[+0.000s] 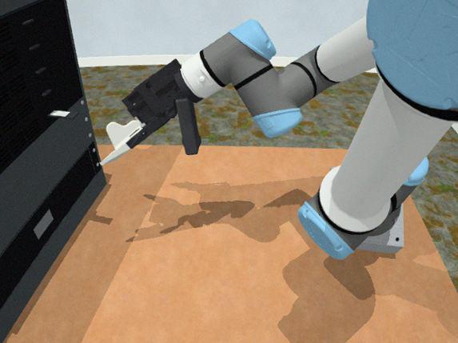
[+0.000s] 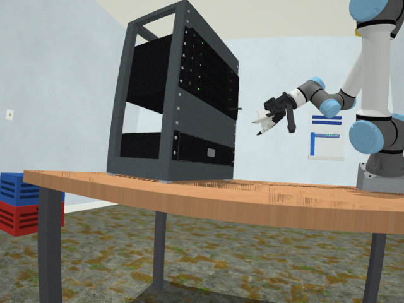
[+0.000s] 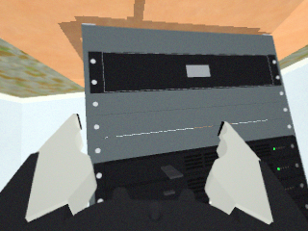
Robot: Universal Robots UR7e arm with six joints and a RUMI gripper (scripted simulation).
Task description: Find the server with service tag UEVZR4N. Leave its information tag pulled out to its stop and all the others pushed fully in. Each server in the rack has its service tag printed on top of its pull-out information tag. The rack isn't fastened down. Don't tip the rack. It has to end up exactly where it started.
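Observation:
A dark grey server rack (image 2: pixel 176 107) (image 1: pixel 29 226) stands on the wooden table, with several black servers stacked in its upper half and one lower unit. One information tag (image 1: pixel 61 113) sticks out of the lowest server of the upper stack; it also shows in the exterior view (image 2: pixel 235 108) and in the wrist view (image 3: pixel 170 172). Its print is too small to read. The other tags (image 1: pixel 34 46) look pushed in. My gripper (image 1: pixel 117 143) is open and empty, a short way in front of the rack and slightly below the pulled-out tag, apart from it. Its white fingers frame the rack front in the wrist view (image 3: pixel 149 173).
The rack sits near the table's left end (image 2: pixel 65 177). My arm's base (image 1: pixel 380 236) is mounted at the table's right side. Blue and red crates (image 2: pixel 19 208) stand on the floor beyond the table. A poster (image 2: pixel 326 135) hangs on the far wall.

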